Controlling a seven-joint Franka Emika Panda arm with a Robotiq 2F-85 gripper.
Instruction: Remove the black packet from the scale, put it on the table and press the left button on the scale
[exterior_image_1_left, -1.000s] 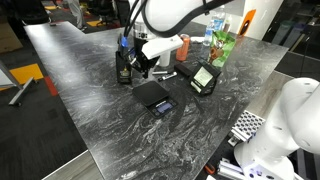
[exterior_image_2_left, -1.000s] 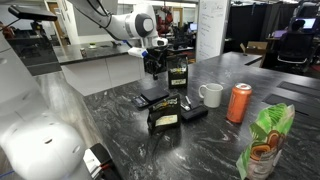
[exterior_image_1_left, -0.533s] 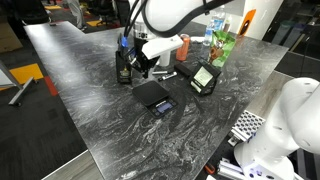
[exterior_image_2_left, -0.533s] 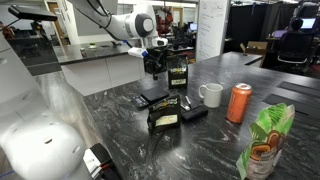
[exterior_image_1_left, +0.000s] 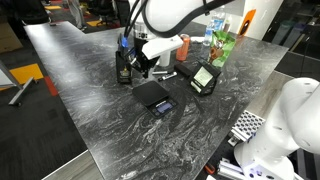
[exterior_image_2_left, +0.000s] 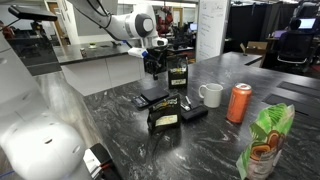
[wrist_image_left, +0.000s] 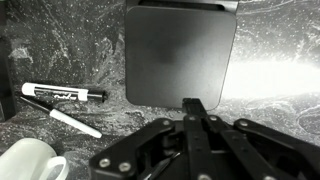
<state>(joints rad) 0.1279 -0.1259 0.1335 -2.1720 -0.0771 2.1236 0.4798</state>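
Wrist view: dark white-streaked stone tabletop (wrist_image_left: 60, 40) bears a flat black square scale (wrist_image_left: 180, 55) and white mug (wrist_image_left: 25, 160); jaws pressed together.

From the wrist view, the mug (wrist_image_left: 28, 160) is cut off by the bottom edge, so only part of it shows. The scale (wrist_image_left: 180, 55) reaches the top edge, its near edge sits partly behind the gripper (wrist_image_left: 195, 104), and I can't make out its display. Glare whites out the table (wrist_image_left: 272, 75) beside it. The print on the marker (wrist_image_left: 62, 93) is too blurred to read. In an exterior view the green packet (exterior_image_2_left: 266, 145) is clipped at the bottom, and a white housing (exterior_image_2_left: 40, 140) runs off the frame. In both exterior views the gripper's jaws are too small to judge.
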